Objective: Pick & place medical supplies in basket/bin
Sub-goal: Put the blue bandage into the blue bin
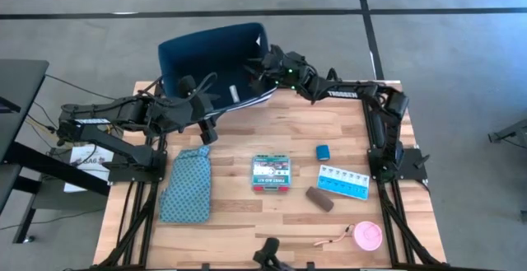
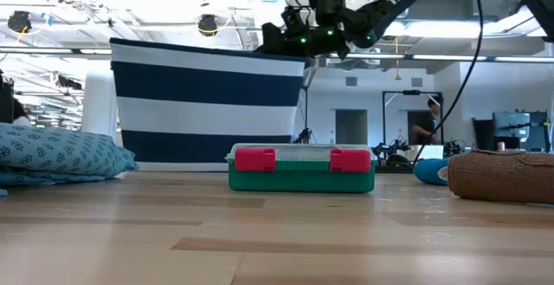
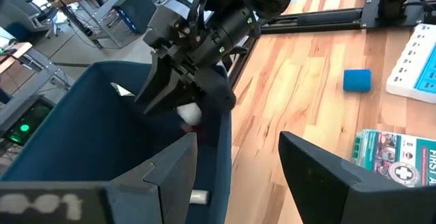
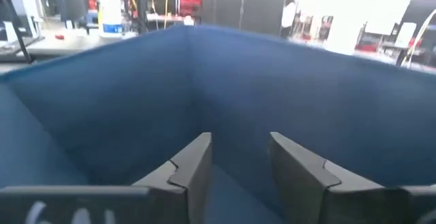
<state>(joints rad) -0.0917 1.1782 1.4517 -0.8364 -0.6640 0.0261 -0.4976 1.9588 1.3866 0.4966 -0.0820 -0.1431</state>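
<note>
The navy bin (image 1: 206, 53) stands at the table's far edge; the low view shows its striped outer wall (image 2: 208, 103). My right gripper (image 1: 262, 72) hangs open over the bin's right side, and in its own view nothing is between its fingers (image 4: 238, 163). In the left wrist view a small white item with a red end (image 3: 191, 114) shows just under that gripper, inside the bin. A white tube (image 3: 198, 197) lies on the bin floor. My left gripper (image 3: 235, 176) is open at the bin's near rim (image 3: 227, 132), one finger over the inside and one over the table.
On the table lie the green-white box (image 1: 271, 173), blue block (image 1: 323, 151), light blue pill organiser (image 1: 344, 182), brown block (image 1: 319, 198), pink disc (image 1: 367, 235) and the blue patterned pouch (image 1: 187, 186). A dark thing pokes in at the near edge.
</note>
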